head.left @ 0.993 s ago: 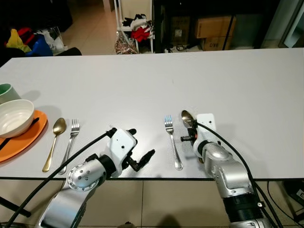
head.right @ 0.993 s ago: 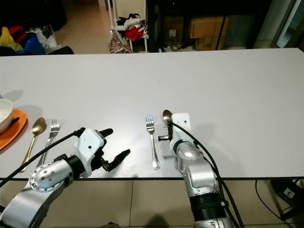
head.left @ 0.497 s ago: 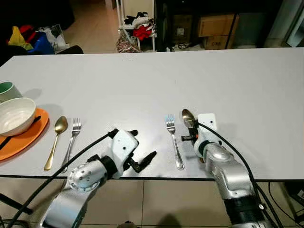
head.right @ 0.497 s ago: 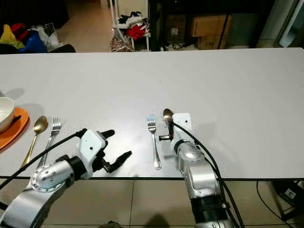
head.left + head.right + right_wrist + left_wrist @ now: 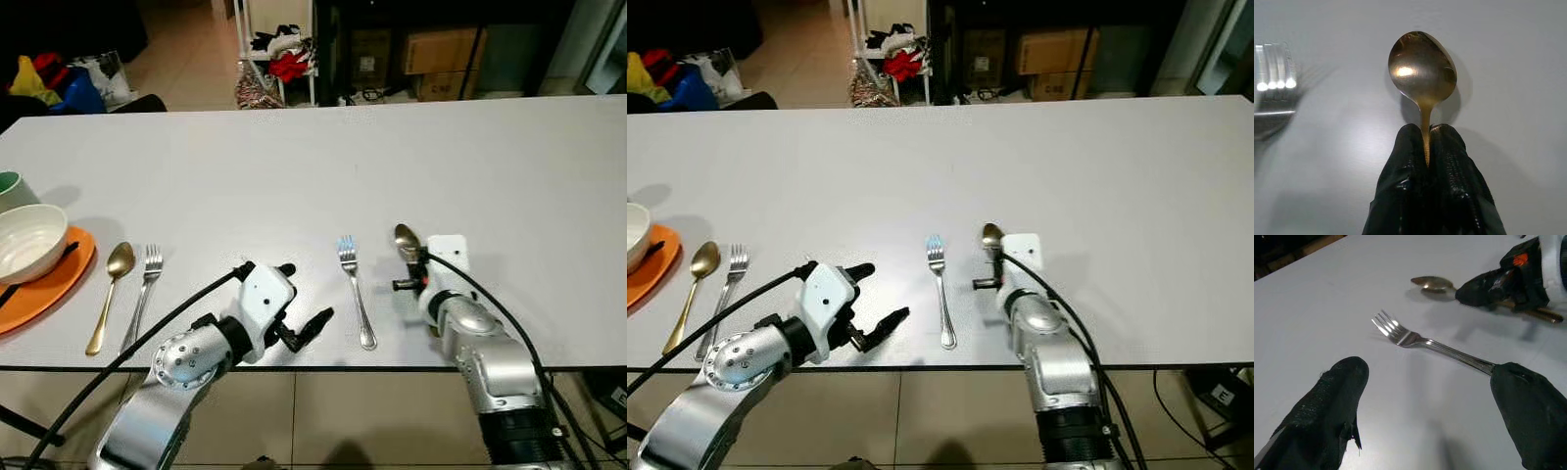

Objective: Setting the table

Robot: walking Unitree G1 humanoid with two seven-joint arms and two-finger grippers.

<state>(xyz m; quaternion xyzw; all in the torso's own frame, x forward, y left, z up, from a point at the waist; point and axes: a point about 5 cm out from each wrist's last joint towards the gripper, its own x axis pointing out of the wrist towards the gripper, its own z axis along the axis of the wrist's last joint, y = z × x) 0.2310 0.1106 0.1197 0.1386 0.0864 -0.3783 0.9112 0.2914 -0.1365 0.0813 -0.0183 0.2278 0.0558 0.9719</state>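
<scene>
A home dining area: a white worktop (image 5: 294, 166) laid with cutlery, cluttered shelving (image 5: 279, 54) and cardboard boxes (image 5: 446, 51) behind.

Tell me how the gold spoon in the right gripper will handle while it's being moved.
The gold spoon looks like stiff polished metal, so it probably won't flex. The right gripper pinches only its thin handle, so it may swivel or slip. The bowl hangs forward, likely tipping it downward.
</scene>
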